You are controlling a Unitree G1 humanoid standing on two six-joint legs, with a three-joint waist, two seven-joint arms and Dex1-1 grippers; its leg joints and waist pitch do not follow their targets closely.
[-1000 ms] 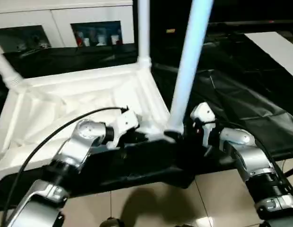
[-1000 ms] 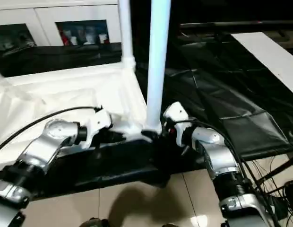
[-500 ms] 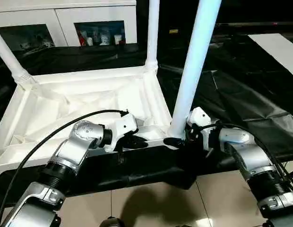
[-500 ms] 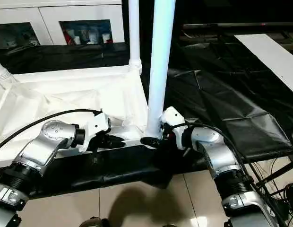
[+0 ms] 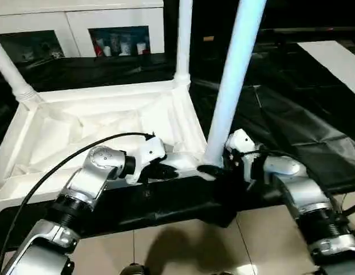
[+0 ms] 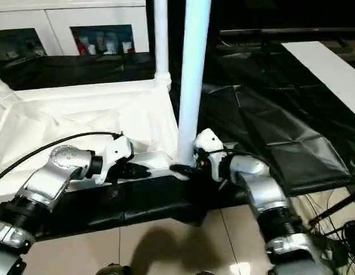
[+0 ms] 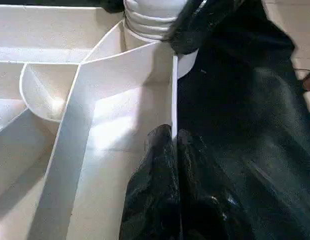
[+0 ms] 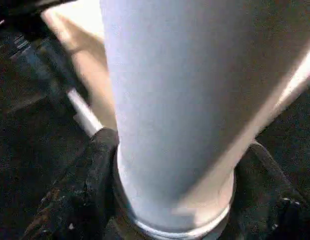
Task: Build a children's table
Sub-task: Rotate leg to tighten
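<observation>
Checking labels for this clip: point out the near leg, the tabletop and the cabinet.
near leg (image 5: 226,97), left eye view, middle of its shaft
tabletop (image 5: 80,134), left eye view, ribbed underside
cabinet (image 5: 74,20), left eye view, white door frame

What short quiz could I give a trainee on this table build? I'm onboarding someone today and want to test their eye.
1. True or false: the table top lies with its ribbed underside up.
2. The right gripper has its fingers around: A the near leg; B a cabinet door; C a cable.
3. Fill in: the left gripper is shut on the table top's ____.
Key: 1 true; 2 A; 3 rim.
</observation>
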